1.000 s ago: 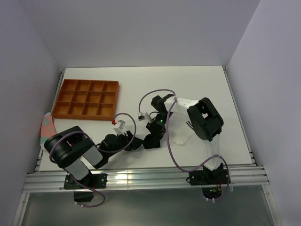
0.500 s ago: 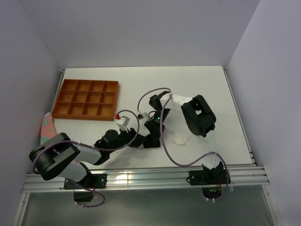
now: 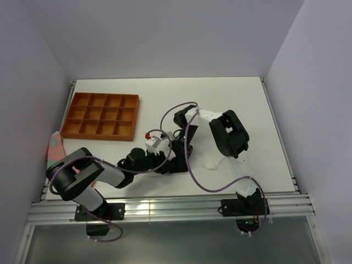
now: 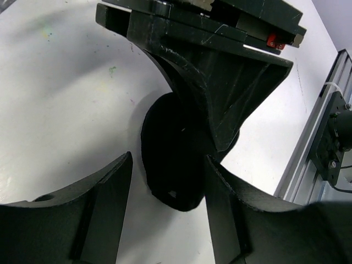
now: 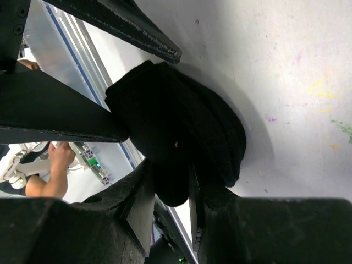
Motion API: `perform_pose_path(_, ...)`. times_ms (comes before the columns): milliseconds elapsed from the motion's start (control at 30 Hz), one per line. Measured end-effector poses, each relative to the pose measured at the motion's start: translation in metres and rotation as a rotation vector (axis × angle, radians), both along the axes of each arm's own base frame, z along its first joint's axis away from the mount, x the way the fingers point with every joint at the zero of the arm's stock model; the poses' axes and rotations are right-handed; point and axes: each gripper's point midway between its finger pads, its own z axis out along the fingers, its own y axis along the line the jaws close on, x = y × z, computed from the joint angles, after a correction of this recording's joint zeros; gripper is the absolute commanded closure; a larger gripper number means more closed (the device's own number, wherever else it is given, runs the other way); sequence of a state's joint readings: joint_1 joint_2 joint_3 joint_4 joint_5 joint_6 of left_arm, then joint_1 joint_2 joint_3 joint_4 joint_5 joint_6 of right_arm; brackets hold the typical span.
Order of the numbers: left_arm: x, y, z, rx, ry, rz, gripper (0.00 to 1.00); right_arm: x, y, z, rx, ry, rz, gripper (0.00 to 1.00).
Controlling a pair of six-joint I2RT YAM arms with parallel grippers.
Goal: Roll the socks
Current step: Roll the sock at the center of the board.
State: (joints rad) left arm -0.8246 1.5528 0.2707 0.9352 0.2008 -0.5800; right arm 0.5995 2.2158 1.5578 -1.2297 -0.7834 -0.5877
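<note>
Right wrist view, closest in: black sock [image 5: 181, 126] bunched into a thick dark wad, lying on the white tabletop [image 5: 286, 66]. Pinched at its lower fold by the right hand [image 5: 171, 190], set narrow, with fabric filling the gap between both fingers. Flanked from the upper left by the left hand [image 5: 151, 94], its lower finger [image 5: 60, 110] touching the wad. Left wrist view: wad sitting between the tips of the left hand, spread wide, close against one finger with a strip of bare tabletop showing before the other; straddled, not gripped. Right hand's finger set against the wad from the far side. Top external view: both hands meeting tip to tip over the black sock near the tabletop's front middle, cuff stripes not visible. White sock [image 3: 212, 161] as a pale lump just right of them, partly under the right arm [image 3: 228, 132]. Orange compartment tray [image 3: 100, 115] well apart at back left; pink fabric piece [image 3: 55, 147] at the tabletop's left edge.
</note>
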Motion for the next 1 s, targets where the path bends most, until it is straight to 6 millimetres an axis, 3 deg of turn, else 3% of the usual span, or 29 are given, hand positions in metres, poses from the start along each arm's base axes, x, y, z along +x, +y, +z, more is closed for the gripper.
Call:
perform_pose_path(167,-0.001,-0.003,0.0,-0.014,0.004,-0.01,0.49,0.0,-0.002,0.0,-0.01,0.001,0.0,0.77)
perform_pose_path(200,-0.001,-0.004,-0.001,-0.015,0.007,-0.011,0.59,0.0,-0.002,0.0,-0.011,0.002,-0.001,0.77)
perform_pose_path(267,0.0,-0.006,0.001,-0.022,0.013,-0.015,0.67,0.0,-0.002,0.0,-0.016,0.002,-0.006,0.77)
perform_pose_path(300,0.0,-0.008,0.002,-0.025,0.012,-0.016,0.77,0.0,-0.002,0.0,-0.02,0.002,-0.009,0.77)
perform_pose_path(433,0.001,-0.009,0.002,-0.032,0.029,-0.008,0.99,0.001,-0.003,-0.001,-0.036,0.003,-0.024,0.74)
perform_pose_path(600,0.002,-0.009,0.001,-0.032,0.047,0.007,1.0,0.001,-0.004,-0.001,-0.04,-0.02,-0.039,0.61)
perform_pose_path(733,0.001,-0.01,0.002,-0.018,0.063,0.02,1.0,0.002,-0.005,-0.001,-0.037,-0.052,-0.047,0.59)
perform_pose_path(1000,0.005,-0.015,-0.001,0.015,0.102,0.055,1.0,0.006,-0.011,-0.001,-0.054,-0.128,-0.058,0.46)
